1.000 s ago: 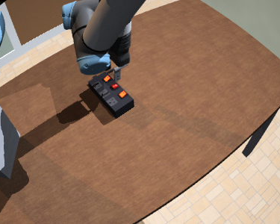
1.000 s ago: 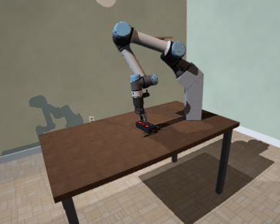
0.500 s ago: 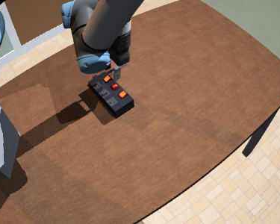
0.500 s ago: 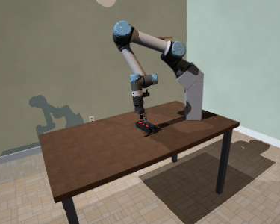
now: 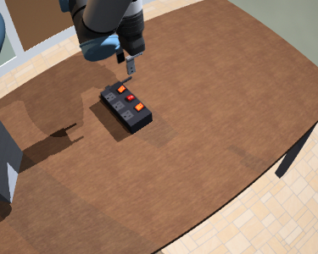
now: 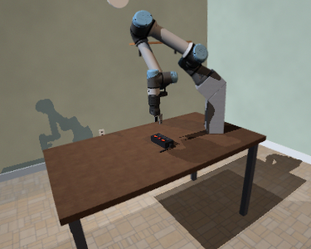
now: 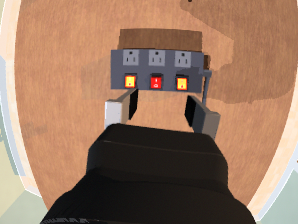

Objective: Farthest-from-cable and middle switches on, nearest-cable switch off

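Observation:
The dark power strip [image 5: 125,107] lies flat on the brown table, sockets and switches facing up. Its short cable stub [image 5: 125,79] leaves the far end. The switch nearest the cable [image 5: 121,89] glows orange, the middle switch [image 5: 130,98] is a darker red, and the farthest switch [image 5: 139,107] glows orange. My gripper [image 5: 125,63] is open and empty and hangs well above the strip's cable end. In the wrist view the strip [image 7: 158,70] lies beyond my open fingers, with the cable [image 7: 206,83] at its right. It also shows in the exterior view [image 6: 163,141], below the gripper [image 6: 157,118].
The robot's grey base pedestal [image 6: 213,105] stands at the table's far right corner. The table's edge curves along the front right [image 5: 260,178], with a tiled floor below.

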{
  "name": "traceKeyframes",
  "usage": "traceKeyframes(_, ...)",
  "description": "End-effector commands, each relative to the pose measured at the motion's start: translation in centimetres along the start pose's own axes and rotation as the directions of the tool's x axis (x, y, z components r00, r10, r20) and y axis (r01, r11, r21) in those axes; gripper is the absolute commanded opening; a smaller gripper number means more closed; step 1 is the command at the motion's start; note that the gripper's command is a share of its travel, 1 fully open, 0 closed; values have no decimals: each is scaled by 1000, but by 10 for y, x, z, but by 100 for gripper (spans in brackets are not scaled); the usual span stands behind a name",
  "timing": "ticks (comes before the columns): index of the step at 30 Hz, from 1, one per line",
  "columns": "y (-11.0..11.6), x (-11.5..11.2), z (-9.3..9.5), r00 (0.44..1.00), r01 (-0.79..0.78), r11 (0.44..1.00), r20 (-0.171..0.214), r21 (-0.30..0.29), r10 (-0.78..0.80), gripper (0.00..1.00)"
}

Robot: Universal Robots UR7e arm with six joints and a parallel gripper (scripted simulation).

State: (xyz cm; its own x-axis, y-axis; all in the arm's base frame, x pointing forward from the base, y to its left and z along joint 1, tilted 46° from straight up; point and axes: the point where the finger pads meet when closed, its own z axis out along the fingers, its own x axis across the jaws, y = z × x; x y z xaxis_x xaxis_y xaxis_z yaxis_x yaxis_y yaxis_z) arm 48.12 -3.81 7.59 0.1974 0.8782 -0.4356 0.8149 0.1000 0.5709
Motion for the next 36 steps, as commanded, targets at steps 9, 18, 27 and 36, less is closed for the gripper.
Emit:
traceKeyframes(9,0,0,-2,1000,-1,1000,2,1,1,100)
traceKeyframes(18,0,0,-1,1000,-16,1000,2,1,16,100)
traceKeyframes(27,-3,0,7,984,-177,984,2,3,177,100)
traceKeyframes(36,-7,0,20,904,-427,904,3,4,427,100)
